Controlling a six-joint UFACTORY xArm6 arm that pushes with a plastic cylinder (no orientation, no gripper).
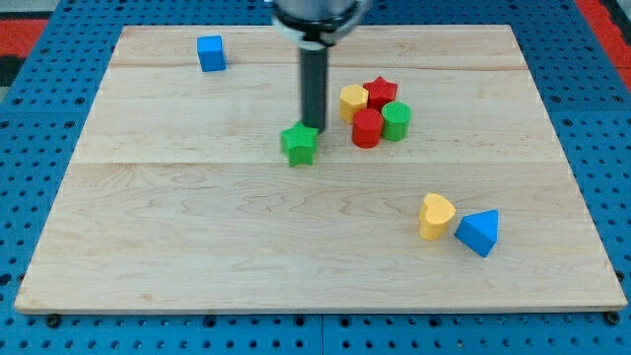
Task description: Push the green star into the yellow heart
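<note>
The green star (300,144) lies near the middle of the wooden board. The yellow heart (435,216) lies toward the view's lower right, well apart from the star, with a blue triangle (478,232) touching its right side. My tip (313,125) comes down from the view's top and sits right at the star's upper right edge, touching or almost touching it.
A cluster lies right of my tip: a yellow hexagon block (353,102), a red star (380,93), a red cylinder (366,128) and a green cylinder (395,120). A blue cube (211,52) sits at the board's (197,237) upper left.
</note>
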